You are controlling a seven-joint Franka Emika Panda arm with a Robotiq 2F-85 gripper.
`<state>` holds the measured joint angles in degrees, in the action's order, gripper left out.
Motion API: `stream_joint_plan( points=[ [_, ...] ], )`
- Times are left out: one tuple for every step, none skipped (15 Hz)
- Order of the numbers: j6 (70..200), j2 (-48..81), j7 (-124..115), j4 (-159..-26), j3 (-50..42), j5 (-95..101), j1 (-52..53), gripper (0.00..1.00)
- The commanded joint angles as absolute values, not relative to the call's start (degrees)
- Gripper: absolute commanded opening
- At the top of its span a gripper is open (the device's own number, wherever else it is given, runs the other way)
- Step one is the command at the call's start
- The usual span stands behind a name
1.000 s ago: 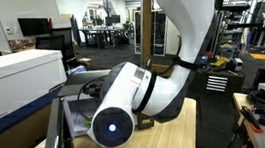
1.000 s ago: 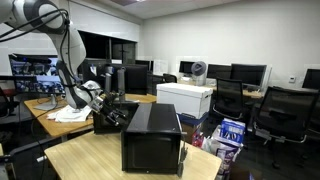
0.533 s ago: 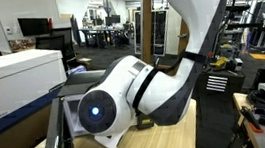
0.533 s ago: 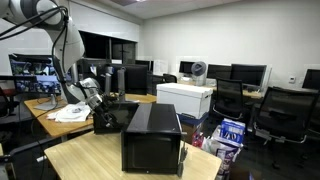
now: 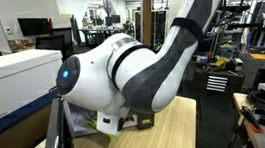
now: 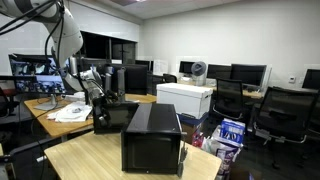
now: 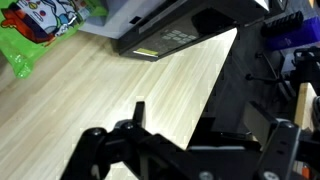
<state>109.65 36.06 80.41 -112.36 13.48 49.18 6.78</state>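
- Wood fills most of the wrist view: that's the table top [image 7: 110, 90], on which the black box [image 7: 250, 85] is stood. Everything below is placed off that box.
- Right at the box's open front, at the left edge of the wrist view, a green bag [image 7: 25, 45] with cartoon print is seen. It's resting inside the box's opening.
- On the box's front, a black control panel is seen with a yellowish label. In an exterior view the panel [image 6: 112, 117] is seen as part of the box's front.
- Just beside the box, over bare wood, the gripper [image 7: 185, 150] is hung with the claw spread wide apart. Nothing is caught between the fingers [image 7: 95, 145] and nothing is touched, which fits jaws that wide.
- In an exterior view the gripper [image 6: 96, 96] is found in front of the open box, with the arm bent low so the wrist is brought close to the table.
- Beyond the box, a white box [image 6: 186, 98] is set well apart from the claw.
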Motion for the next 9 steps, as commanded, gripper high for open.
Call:
stream_joint_plan(
  points=[
    [108.7,34.38,90.23,-112.12,14.46,43.23,5.01,0.75],
    [109.82,34.07,93.89,-112.26,14.87,41.77,4.38,0.73],
    [111.33,33.51,97.0,-112.73,15.02,41.01,4.0,0.67],
    [112.31,33.2,100.04,-112.95,15.09,40.32,3.71,0.59],
    [114.51,32.72,102.77,-113.64,14.95,40.33,3.26,0.53],
    [116.4,32.55,105.54,-113.82,14.85,40.08,2.89,0.45],
    [118.89,32.24,108.73,-114.18,14.65,39.91,2.24,0.38],
    [121.2,32.19,110.94,-114.28,14.58,38.98,1.45,0.32],
    [122.37,32.41,112.3,-114.0,14.3,37.24,1.05,0.25]
  ],
)
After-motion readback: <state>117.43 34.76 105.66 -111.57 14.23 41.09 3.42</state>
